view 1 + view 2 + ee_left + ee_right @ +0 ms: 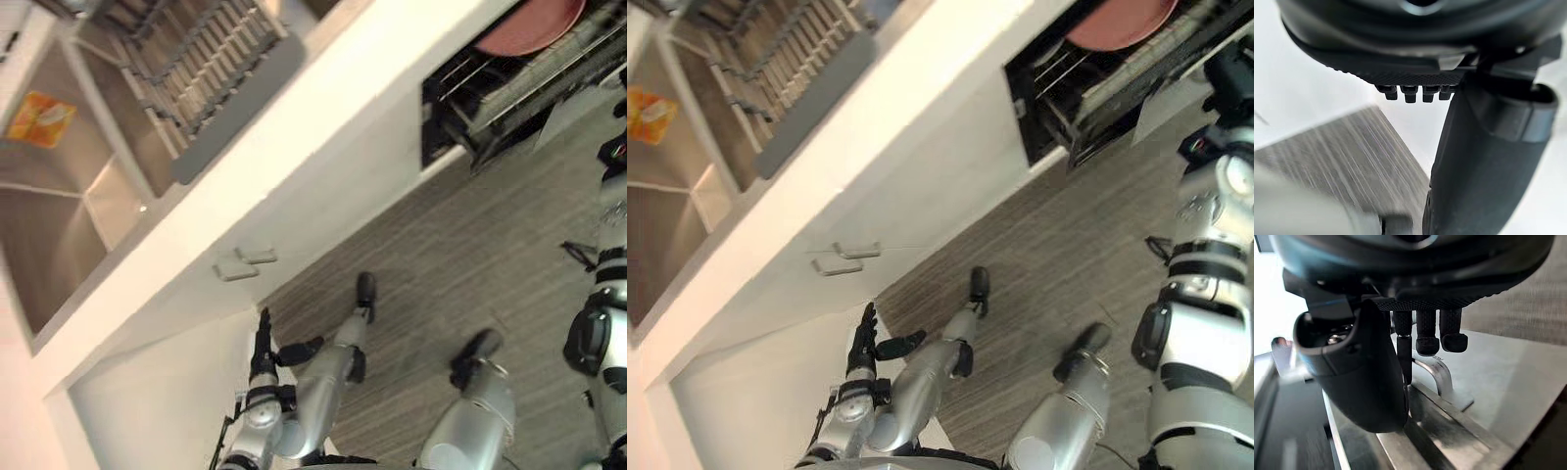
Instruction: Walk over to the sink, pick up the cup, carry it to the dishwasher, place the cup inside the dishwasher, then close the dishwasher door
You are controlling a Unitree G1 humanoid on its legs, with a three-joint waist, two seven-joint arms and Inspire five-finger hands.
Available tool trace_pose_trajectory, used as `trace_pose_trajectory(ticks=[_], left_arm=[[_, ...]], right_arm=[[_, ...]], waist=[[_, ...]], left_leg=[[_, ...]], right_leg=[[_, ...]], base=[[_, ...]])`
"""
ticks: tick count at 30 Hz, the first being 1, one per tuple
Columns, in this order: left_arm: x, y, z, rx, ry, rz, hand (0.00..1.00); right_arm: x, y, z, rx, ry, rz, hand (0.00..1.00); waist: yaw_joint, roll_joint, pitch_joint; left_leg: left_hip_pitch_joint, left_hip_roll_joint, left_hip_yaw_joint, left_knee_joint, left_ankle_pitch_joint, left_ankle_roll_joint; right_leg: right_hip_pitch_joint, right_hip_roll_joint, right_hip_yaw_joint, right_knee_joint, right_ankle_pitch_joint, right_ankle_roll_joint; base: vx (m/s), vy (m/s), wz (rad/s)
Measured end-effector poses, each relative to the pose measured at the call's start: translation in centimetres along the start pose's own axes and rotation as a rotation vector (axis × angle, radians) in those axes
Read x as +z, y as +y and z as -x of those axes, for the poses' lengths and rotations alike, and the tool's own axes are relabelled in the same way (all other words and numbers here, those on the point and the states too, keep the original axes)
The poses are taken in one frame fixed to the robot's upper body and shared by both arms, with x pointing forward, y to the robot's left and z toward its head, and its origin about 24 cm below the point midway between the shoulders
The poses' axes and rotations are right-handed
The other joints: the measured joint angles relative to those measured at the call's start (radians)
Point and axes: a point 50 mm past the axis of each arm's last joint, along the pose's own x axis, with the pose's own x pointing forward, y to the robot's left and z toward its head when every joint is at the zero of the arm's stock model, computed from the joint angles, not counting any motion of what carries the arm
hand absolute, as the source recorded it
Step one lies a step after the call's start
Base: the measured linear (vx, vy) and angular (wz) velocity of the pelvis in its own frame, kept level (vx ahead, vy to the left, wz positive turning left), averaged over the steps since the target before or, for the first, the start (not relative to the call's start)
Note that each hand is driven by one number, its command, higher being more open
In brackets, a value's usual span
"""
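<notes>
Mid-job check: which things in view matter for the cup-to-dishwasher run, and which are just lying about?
Job:
sink
dishwasher, open
left hand, holding nothing
right hand, holding nothing

Lying about:
pink plate in the dishwasher
orange item at the sink
drying rack
cabinet handles

A white countertop (333,98) runs above a grey wood-grain floor (441,264), its steel sink (59,235) bearing a grey dish rack (211,69) and what may be an orange sponge (41,117), while a dishwasher rack (534,78) carries a pink plate (529,24).
</notes>
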Motion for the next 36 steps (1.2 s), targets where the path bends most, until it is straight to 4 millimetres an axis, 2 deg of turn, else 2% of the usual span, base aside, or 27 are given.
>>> trace_pose_trajectory(ticks=[2,3,5,7,10,12,14,17,18,19,20,21,22,23,24,25,26,27,28,29,30,31,32,33,34,35,36], left_arm=[[-0.5,0.3,0.6,-0.003,0.005,0.01,1.0],[-0.7,0.4,0.8,-0.001,0.008,0.014,1.0],[-1.3,0.1,1.3,-0.057,0.027,0.027,1.0],[-1.3,-0.2,1.4,-0.098,0.022,0.043,1.0],[-1.6,-0.1,1.5,-0.135,0.051,0.103,1.0],[-1.9,0.2,1.4,-0.156,0.066,0.151,1.0],[-2.1,0.9,1.3,-0.149,0.077,0.183,1.0],[-2.1,2.8,0.8,-0.083,0.069,0.263,1.0],[-1.9,4.0,0.5,-0.054,0.061,0.281,1.0],[-1.9,5.1,0.4,-0.027,0.058,0.292,1.0],[-1.9,5.6,0.3,-0.014,0.058,0.303,1.0],[-2.2,6.3,0.3,0.01,0.07,0.316,1.0],[-2.7,6.7,0.4,0.032,0.093,0.333,1.0],[-3.0,6.9,0.5,0.045,0.104,0.338,1.0],[-3.3,7.6,0.6,0.072,0.115,0.343,1.0],[-3.8,8.6,0.8,0.109,0.134,0.329,1.0],[-3.9,8.7,0.8,0.114,0.137,0.318,1.0],[-3.9,8.7,0.8,0.121,0.139,0.307,1.0],[-3.8,8.5,0.5,0.142,0.149,0.292,1.0],[-3.7,8.4,0.3,0.147,0.16,0.286,1.0],[-3.5,8.3,-0.1,0.156,0.177,0.27,1.0],[-3.4,8.3,-0.3,0.16,0.184,0.266,1.0],[-3.1,8.6,-0.9,0.177,0.199,0.252,1.0],[-2.6,7.9,-1.4,0.164,0.197,0.265,1.0],[-2.2,7.4,-1.6,0.141,0.187,0.252,1.0],[-2.3,7.3,-1.5,0.147,0.193,0.256,1.0],[-2.5,7.4,-1.4,0.152,0.203,0.259,1.0]], right_arm=[[0.7,0.4,-0.5,-0.048,0.002,0.04,1.0],[0.3,0.1,-0.5,-0.062,0.013,0.059,1.0],[0.8,0.5,-0.6,-0.047,-0.023,0.246,1.0],[0.7,0.5,-0.6,-0.051,-0.03,0.329,1.0],[-0.1,1.3,-0.3,-0.048,-0.025,0.342,1.0],[-1.2,1.1,0.4,-0.045,-0.036,0.289,1.0],[-3.5,-0.3,1.6,-0.057,-0.039,0.25,1.0],[-9.3,-3.4,5.0,-0.08,0.025,0.275,1.0],[-12.8,-5.4,7.1,-0.122,0.127,0.28,1.0],[-16.9,-8.0,10.3,-0.185,0.267,0.296,1.0],[-18.9,-9.4,12.2,-0.222,0.344,0.306,1.0],[-22.3,-11.8,16.4,-0.297,0.49,0.316,1.0],[-24.9,-14.2,21.1,-0.364,0.635,0.343,1.0],[-25.9,-15.3,23.6,-0.393,0.704,0.359,1.0],[-27.2,-16.6,27.5,-0.431,0.808,0.379,1.0],[-28.2,-17.9,33.4,-0.491,0.952,0.401,1.0],[-28.4,-18.3,35.5,-0.508,1.0,0.413,1.0],[-28.4,-19.0,37.9,-0.552,1.054,0.411,1.0],[-28.1,-19.8,40.0,-0.541,1.107,0.465,1.0],[-28.0,-19.8,40.4,-0.528,1.116,0.473,1.0],[-28.1,-19.4,40.8,-0.496,1.122,0.479,1.0],[-28.2,-19.1,40.8,-0.47,1.122,0.486,1.0],[-28.5,-18.1,41.4,-0.417,1.134,0.498,1.0],[-28.5,-17.9,41.6,-0.403,1.139,0.501,1.0],[-28.2,-18.4,42.1,-0.402,1.145,0.522,1.0],[-28.0,-18.9,42.9,-0.407,1.167,0.538,1.0],[-27.9,-19.0,43.2,-0.405,1.178,0.541,1.0]], waist=[[0.019,0.012,-0.01],[0.017,0.012,-0.01],[0.013,0.022,-0.018],[0.012,0.027,-0.021],[0.009,0.025,-0.02],[0.01,0.01,-0.008],[0.008,-0.011,0.008],[-0.009,-0.081,0.06],[-0.021,-0.115,0.072],[-0.028,-0.162,0.069],[-0.033,-0.181,0.067],[-0.046,-0.202,0.062],[-0.056,-0.21,0.058],[-0.058,-0.214,0.055],[-0.057,-0.234,0.045],[-0.058,-0.264,0.025],[-0.06,-0.271,0.014],[-0.063,-0.279,-0.009],[-0.066,-0.287,-0.05],[-0.066,-0.288,-0.06],[-0.065,-0.304,-0.073],[-0.063,-0.32,-0.081],[-0.069,-0.385,-0.114],[-0.082,-0.385,-0.115],[-0.076,-0.387,-0.117],[-0.068,-0.39,-0.129],[-0.063,-0.389,-0.142]], left_leg=[[0.015,-0.012,-0.026,0.0,0.002,0.0],[0.02,-0.012,-0.032,0.0,0.002,0.0],[0.031,-0.015,-0.045,0.0,0.002,-0.001],[0.035,-0.003,-0.051,0.0,-0.007,-0.009],[0.035,0.026,-0.047,-0.001,-0.02,-0.011],[0.038,0.047,-0.045,0.0,-0.017,-0.009],[0.048,0.068,-0.045,0.0,-0.02,-0.016],[0.08,0.108,-0.044,0.0,-0.033,-0.032],[0.096,0.116,-0.044,0.0,-0.042,-0.043],[0.102,0.116,-0.045,0.0,-0.044,-0.046],[0.106,0.116,-0.046,0.0,-0.045,-0.047],[0.116,0.119,-0.046,0.0,-0.047,-0.045],[0.143,0.125,-0.043,0.0,-0.059,-0.032],[0.164,0.129,-0.037,-0.001,-0.078,-0.021],[0.201,0.122,-0.026,0.001,-0.098,-0.006],[0.27,0.119,-0.035,0.001,-0.131,0.007],[0.291,0.121,-0.048,0.001,-0.145,0.016],[0.306,0.137,-0.075,0.001,-0.159,0.022],[0.308,0.162,-0.109,0.0,-0.172,0.027],[0.308,0.17,-0.115,0.0,-0.174,0.026],[0.311,0.178,-0.115,0.0,-0.181,0.025],[0.31,0.177,-0.101,0.001,-0.188,0.025],[0.272,0.153,0.052,0.059,-0.228,0.046],[0.227,0.175,0.162,0.176,-0.26,0.073],[0.202,0.204,0.282,0.371,-0.363,0.077],[0.244,0.197,0.25,0.402,-0.427,0.035],[0.264,0.186,0.229,0.386,-0.436,0.029]], right_leg=[[0.038,-0.018,-0.041,0.027,-0.03,0.001],[0.048,-0.018,-0.049,0.029,-0.032,-0.001],[0.063,-0.016,-0.058,0.037,-0.046,0.003],[0.071,-0.01,-0.065,0.044,-0.061,-0.003],[0.071,0.022,-0.066,0.033,-0.063,-0.012],[0.078,0.05,-0.068,0.012,-0.06,-0.018],[0.103,0.083,-0.077,-0.028,-0.052,-0.023],[0.181,0.166,-0.096,-0.138,-0.013,-0.029],[0.216,0.189,-0.097,-0.177,-0.001,-0.029],[0.233,0.197,-0.095,-0.189,0.007,-0.031],[0.238,0.198,-0.093,-0.185,0.014,-0.038],[0.242,0.198,-0.084,-0.154,0.038,-0.069],[0.244,0.194,-0.058,-0.097,0.073,-0.119],[0.245,0.192,-0.038,-0.062,0.092,-0.148],[0.247,0.182,0.009,-0.012,0.117,-0.176],[0.256,0.18,0.104,0.064,0.184,-0.187],[0.254,0.181,0.132,0.097,0.219,-0.199],[0.252,0.218,0.174,0.088,0.146,-0.179],[0.248,0.327,0.236,-0.027,0.029,-0.156],[0.248,0.368,0.252,-0.084,0.008,-0.153],[0.247,0.43,0.283,-0.203,-0.006,-0.149],[0.245,0.45,0.298,-0.271,-0.006,-0.15],[0.268,0.462,0.356,-0.462,-0.009,-0.124],[0.28,0.456,0.345,-0.455,0.011,-0.104],[0.32,0.442,0.326,-0.402,0.032,-0.067],[0.367,0.438,0.321,-0.329,0.0,-0.091],[0.377,0.433,0.344,-0.301,-0.004,-0.097]], base=[[0.02,-0.118,0.57],[0.0,-0.112,0.29],[-0.04,-0.107,0.1],[-0.07,-0.113,0.05],[-0.07,-0.148,-0.1],[0.0,-0.162,-0.14],[0.05,-0.132,-0.1],[0.08,-0.132,-0.06],[0.07,-0.089,0.13],[0.09,-0.075,0.2],[0.08,-0.034,0.32],[0.09,0.016,0.33],[0.11,0.07,0.28],[0.12,0.104,0.1],[0.16,0.139,0.03],[0.14,0.096,0.12],[0.12,0.042,0.36],[0.07,-0.084,0.6],[0.06,-0.098,0.6],[0.04,-0.118,0.45],[0.01,-0.075,0.17],[-0.02,-0.104,0.33],[0.0,-0.068,0.63],[0.06,-0.045,1.18],[0.14,-0.016,1.43],[0.17,-0.025,1.23],[0.22,-0.01,1.19]])
